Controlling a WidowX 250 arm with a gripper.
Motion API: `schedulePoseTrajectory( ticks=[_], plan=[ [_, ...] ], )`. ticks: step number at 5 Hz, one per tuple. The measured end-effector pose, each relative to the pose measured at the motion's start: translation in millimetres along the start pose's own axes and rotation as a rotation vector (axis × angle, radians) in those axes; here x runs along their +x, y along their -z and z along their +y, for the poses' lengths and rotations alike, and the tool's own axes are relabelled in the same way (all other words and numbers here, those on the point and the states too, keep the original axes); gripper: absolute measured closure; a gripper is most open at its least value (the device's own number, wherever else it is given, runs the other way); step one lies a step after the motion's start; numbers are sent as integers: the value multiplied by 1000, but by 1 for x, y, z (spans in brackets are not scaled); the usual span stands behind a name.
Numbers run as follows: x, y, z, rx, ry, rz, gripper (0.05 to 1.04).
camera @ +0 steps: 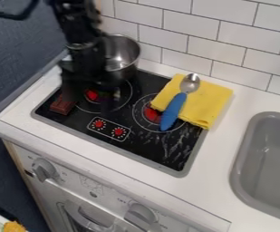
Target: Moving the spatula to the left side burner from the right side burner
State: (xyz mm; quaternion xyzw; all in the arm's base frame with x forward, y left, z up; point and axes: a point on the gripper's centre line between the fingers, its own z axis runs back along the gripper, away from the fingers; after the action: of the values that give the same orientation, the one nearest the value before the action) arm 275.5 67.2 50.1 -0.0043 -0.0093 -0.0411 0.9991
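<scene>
Black stovetop (pixel 143 146) below; gripper (pixel 91 97) hangs open over left burner (pixel 92 95)

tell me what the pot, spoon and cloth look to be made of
Pot: metal, likely steel, since its grey wall is smooth and shiny. Spoon: its bowl looks like polished metal, silvery with bright glints; its blue handle is duller, perhaps plastic or silicone. Cloth: yellow fabric, matte and soft-edged; cotton or microfibre, I can't tell which.
</scene>
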Motion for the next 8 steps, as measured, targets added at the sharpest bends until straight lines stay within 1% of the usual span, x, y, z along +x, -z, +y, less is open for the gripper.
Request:
schedulePoseTrajectory(
  ticks=[1,2,3,4,5,6,7,8],
  plan=[
    [7,5,-46,-1,11,5,83],
    [18,16,-66,-49,-35,28,83],
    [29,22,-67,-57,-90,33,83],
    [33,32,-66,-62,-112,48,83],
    [42,41,-66,-64,-120,45,83],
    [46,43,-75,-22,-95,33,83],
    [54,44,-76,-11,-118,22,83],
    [61,45,-79,-1,-109,9,83]
  ],
)
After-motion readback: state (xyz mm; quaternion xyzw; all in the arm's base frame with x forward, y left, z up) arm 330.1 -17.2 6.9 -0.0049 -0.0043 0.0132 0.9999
